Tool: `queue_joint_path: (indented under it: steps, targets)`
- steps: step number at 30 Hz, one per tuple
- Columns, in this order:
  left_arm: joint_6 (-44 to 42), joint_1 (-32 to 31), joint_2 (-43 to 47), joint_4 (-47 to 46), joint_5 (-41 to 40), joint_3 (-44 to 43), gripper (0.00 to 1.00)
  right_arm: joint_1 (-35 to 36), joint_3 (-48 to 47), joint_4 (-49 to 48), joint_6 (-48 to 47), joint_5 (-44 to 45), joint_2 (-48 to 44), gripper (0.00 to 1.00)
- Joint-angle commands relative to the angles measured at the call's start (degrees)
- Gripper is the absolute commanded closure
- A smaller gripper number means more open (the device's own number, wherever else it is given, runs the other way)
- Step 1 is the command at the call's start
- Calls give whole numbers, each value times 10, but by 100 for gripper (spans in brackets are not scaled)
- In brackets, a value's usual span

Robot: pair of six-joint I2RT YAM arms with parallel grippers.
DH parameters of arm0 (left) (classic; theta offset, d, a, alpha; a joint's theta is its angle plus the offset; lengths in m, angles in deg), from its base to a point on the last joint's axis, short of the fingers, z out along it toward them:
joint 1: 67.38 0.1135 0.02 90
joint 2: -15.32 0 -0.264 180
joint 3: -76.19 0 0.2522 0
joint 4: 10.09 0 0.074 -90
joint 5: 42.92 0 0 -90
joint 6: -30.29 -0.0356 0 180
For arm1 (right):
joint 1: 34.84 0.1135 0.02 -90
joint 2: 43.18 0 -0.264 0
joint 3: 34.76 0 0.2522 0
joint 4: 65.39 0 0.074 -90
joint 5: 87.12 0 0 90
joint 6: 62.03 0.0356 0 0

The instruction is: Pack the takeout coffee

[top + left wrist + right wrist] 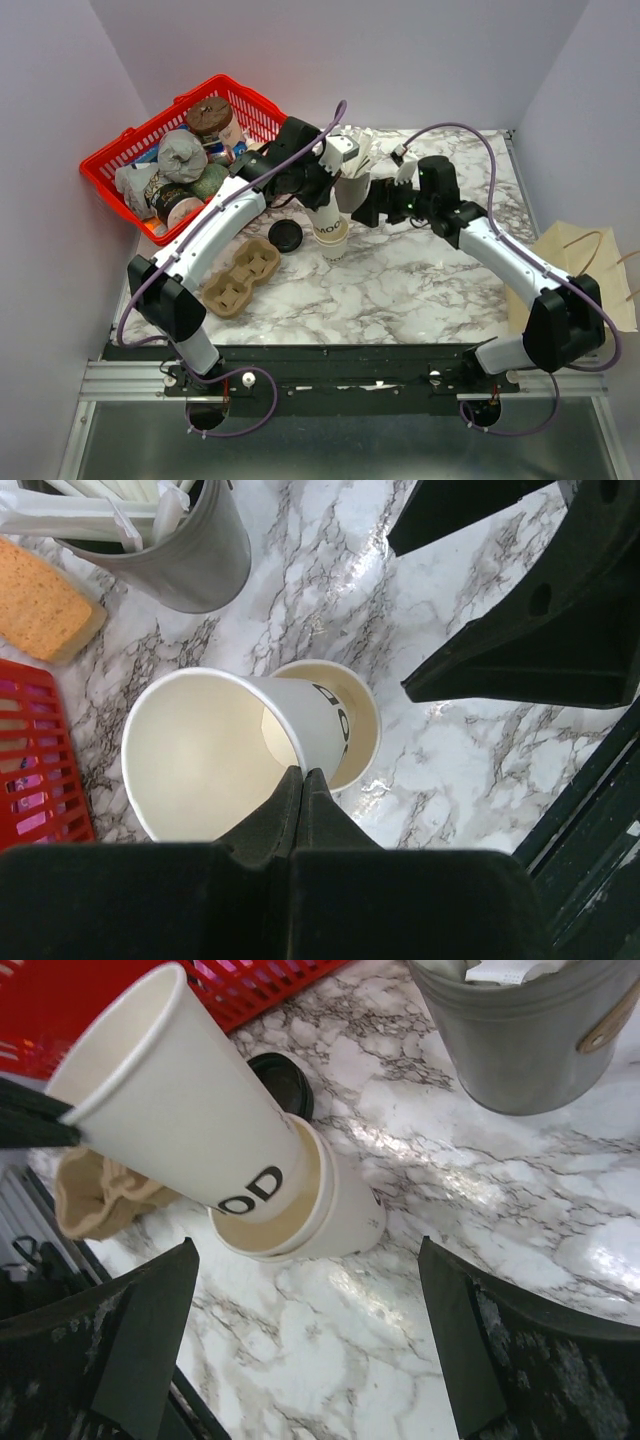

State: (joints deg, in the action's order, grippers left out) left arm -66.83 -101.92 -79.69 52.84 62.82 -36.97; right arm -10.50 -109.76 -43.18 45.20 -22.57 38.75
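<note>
Top camera: high at near edge, looking down over whole table (420,285). Wrist cameras: close, facing down from opposite sides; both show tilted paper cup (195,760), grey pot (520,1045).

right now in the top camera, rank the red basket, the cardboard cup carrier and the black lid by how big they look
1. red basket, clearly largest though farthest back
2. cardboard cup carrier
3. black lid, smallest
No two look close in size.

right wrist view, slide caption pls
left gripper holds a tilted paper cup by its rim, base nested in a second cup on the marble table
</note>
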Motion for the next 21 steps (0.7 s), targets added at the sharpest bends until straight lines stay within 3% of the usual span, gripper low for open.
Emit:
queue_joint_path:
  steps: [1, 4, 13, 21]
  targets:
    - [-16, -5, 27, 40, 13, -47, 100, 2, -42, 82, -94, 31, -41, 0]
    - [-21, -12, 32, 46, 27, -80, 100, -8, -65, 113, -135, 68, -75, 0]
    - [-114, -105, -14, 42, 29, -151, 100, -213, -230, 230, -55, 80, -72, 0]
    - [-159, -180, -132, 88, 10, -212, 100, -280, -241, 223, -73, 126, -113, 0]
